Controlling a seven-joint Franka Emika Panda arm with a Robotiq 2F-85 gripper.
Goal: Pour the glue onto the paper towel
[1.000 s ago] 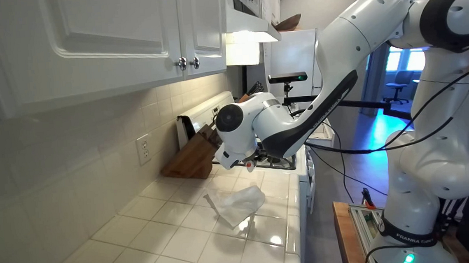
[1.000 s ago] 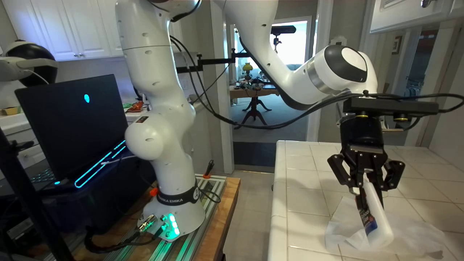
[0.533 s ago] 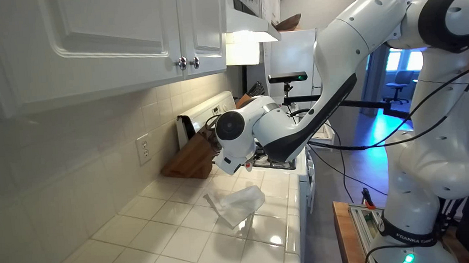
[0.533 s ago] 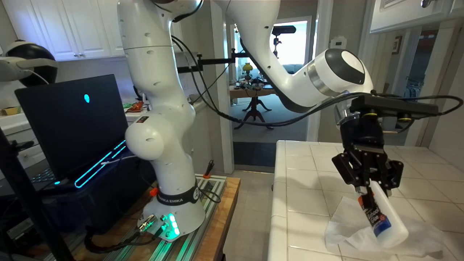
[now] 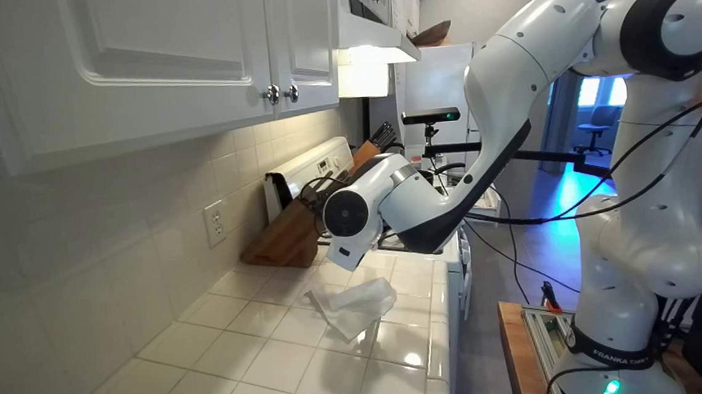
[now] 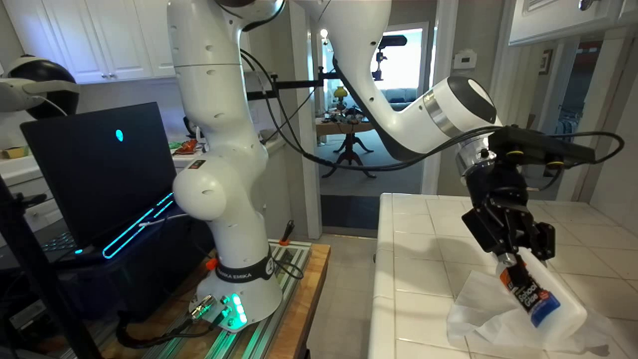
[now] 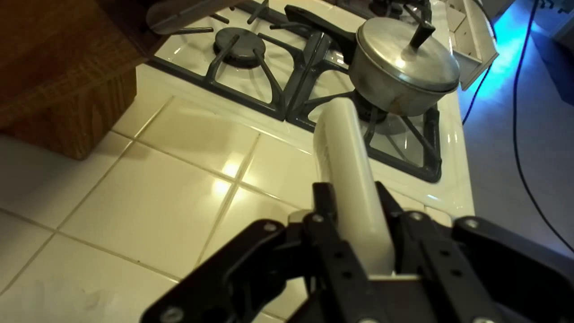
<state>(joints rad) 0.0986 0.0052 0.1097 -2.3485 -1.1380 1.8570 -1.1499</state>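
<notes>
One glue point(image 6: 548, 301), pinched snug in the claw point(image 7: 355, 197), long axis slanted, butt end poking toward the stove point(image 7: 291, 95). Plain white body, pretty loud orange-black-blue print.

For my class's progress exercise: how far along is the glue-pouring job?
Done: the paper towel lies rumpled on the tiled counter, and the glue bottle is already picked up. In hand: the gripper, shut on the bottle, holds it at a slant. Left, apparently: the pouring itself; no glue can be made out on the towel, though white on white would be hard to see, and the nozzle is hidden.
</notes>
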